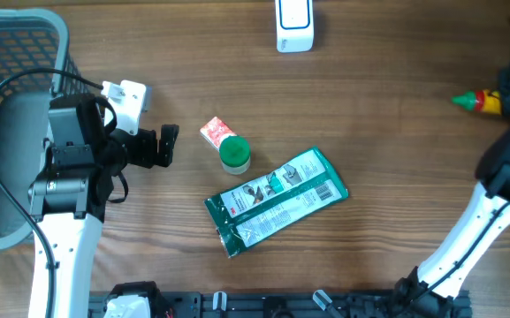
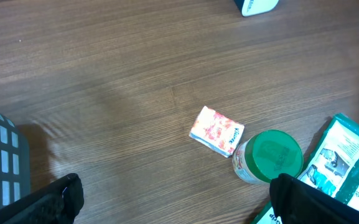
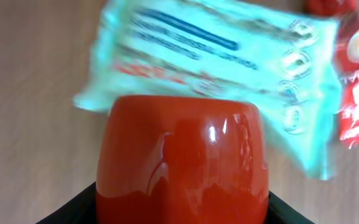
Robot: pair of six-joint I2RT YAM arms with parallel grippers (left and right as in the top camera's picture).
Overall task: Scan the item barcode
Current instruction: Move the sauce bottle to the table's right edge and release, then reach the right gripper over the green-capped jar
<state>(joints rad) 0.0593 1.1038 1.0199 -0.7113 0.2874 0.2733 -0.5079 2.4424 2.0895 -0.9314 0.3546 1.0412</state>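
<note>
Near edge, centre: green pouch (image 1: pixel 277 201), flat on the wooden table (image 1: pixel 387 132), lying slantwise, printed side up.

Just beyond its upper left corner: green-lidded jar (image 1: pixel 234 155), upright, just beside the pouch. Small pink-and-white tissue pack (image 1: pixel 212 132), flat, touching the jar's far-left side.

Left of these: left gripper (image 1: pixel 166 147), jaws spread wide with nothing between them, pointed toward the jar and apart from it. Behind the left arm, at the table's left edge: grey mesh basket (image 1: pixel 25 35).

Right side, a little further out: right gripper (image 3: pixel 180 211), clamped round the base of the red bottle (image 3: pixel 182 155), the item to be scanned. From above: bottle lying horizontal in the grip, green tip pointing left, yellow collar behind it, at the right edge of the table, well apart from the scanner. Height above the table not clear.

Past the bottle in the right wrist view, blurred: pale green wrapper (image 3: pixel 216 56) and red wrapper (image 3: pixel 356 81), side by side on the wood.

Far edge, centre: white scanner (image 1: pixel 294 25), partly cut off by the frame, well apart from everything else.
</note>
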